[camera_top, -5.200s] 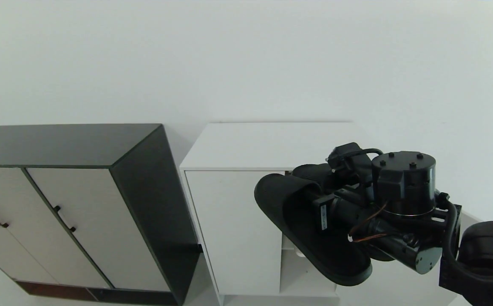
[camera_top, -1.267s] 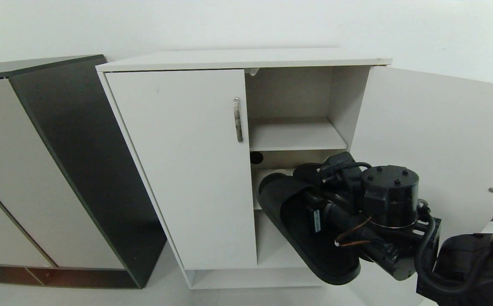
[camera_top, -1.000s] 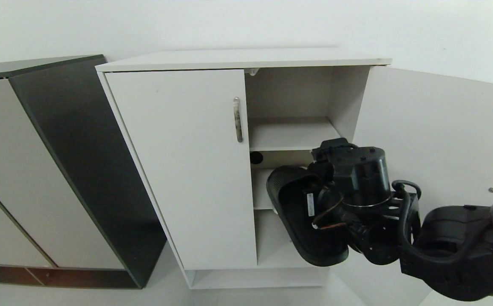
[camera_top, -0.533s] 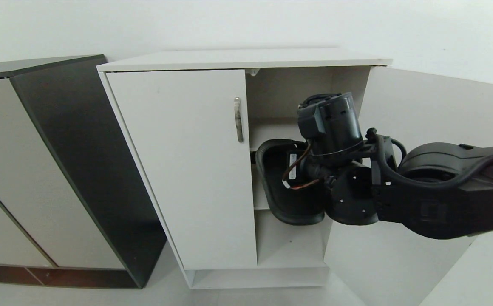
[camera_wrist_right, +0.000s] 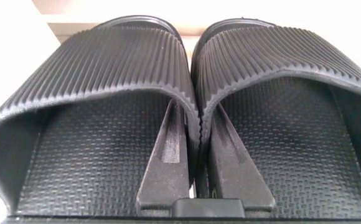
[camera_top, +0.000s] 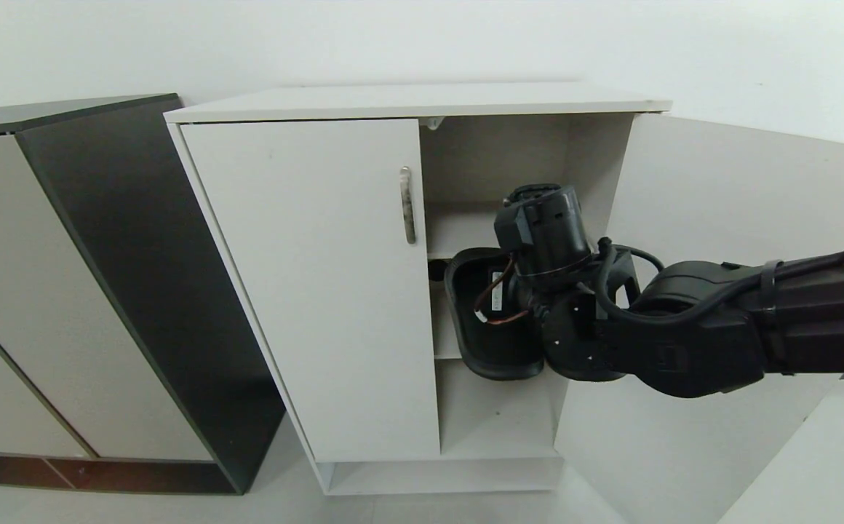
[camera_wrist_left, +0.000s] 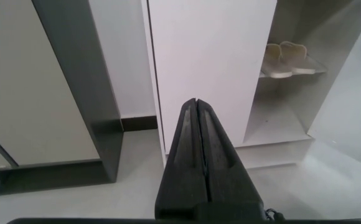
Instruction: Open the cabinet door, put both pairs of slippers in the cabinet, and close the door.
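Since the previous frame your right hand (camera_wrist_right: 194,127), pinching the black slippers (camera_top: 491,331) by their adjoining straps, has brought them to the open cabinet (camera_top: 407,98) mouth; placing is in hand, and next you must set them beside the pale slippers (camera_wrist_left: 286,57) and release.

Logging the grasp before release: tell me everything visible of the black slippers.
The black slippers are a pair of rubbery-looking slides with ribbed straps and dimpled footbeds. They lie side by side, their inner strap edges pinched together in the shut right gripper. In the head view they tilt steeply in the open right half of the white cabinet, at its middle compartment. Whether they touch a shelf cannot be told.
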{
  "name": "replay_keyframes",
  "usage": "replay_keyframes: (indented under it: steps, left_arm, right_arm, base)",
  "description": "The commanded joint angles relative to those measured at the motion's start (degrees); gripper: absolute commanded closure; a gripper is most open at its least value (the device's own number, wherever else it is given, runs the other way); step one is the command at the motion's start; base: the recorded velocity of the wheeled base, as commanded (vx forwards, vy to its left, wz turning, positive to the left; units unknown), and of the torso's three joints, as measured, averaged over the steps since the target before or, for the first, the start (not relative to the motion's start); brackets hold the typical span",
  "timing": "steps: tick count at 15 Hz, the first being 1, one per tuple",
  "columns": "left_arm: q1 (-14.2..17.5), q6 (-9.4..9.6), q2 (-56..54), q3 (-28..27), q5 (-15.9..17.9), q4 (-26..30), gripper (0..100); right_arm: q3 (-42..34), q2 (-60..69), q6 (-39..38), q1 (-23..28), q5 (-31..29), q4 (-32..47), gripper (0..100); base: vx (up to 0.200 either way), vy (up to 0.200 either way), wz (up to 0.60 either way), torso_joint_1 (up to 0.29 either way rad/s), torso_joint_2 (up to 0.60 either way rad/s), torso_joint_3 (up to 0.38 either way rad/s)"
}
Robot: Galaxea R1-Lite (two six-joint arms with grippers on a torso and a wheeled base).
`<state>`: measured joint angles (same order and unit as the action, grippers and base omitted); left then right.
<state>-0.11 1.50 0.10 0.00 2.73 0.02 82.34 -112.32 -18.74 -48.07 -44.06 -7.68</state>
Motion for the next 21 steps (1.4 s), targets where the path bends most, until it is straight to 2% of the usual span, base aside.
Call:
replay_keyframes:
  steps: [1, 11, 18, 21]
  left_arm:
    - [0.0, -0.01, 0.0, 0.0, 0.0, 0.0, 100]
    - [0.0, -0.09, 0.0, 0.0, 0.1, 0.0, 100]
    - [0.0, -0.18, 0.0, 0.0, 0.1, 0.1, 100]
    - [0.0, -0.18, 0.0, 0.0, 0.0, 0.1, 100]
  right_arm:
    - [0.1, -0.7, 0.1, 0.4, 0.0, -0.4, 100]
    - [0.1, -1.0, 1.5, 0.7, 0.0, -1.5, 100]
    - [1.1, -6.2, 6.3, 3.1, 0.2, -12.0, 100]
    - [7.5, -9.6, 6.9, 4.5, 0.3, -11.3, 100]
  base:
    - [0.2, 0.0, 0.0, 0.002, 0.0, 0.002]
    - [0.2, 0.0, 0.0, 0.002, 0.0, 0.001]
    - [0.0, 0.0, 0.0, 0.0, 0.0, 0.0]
    - [0.0, 0.0, 0.0, 0.0, 0.0, 0.0]
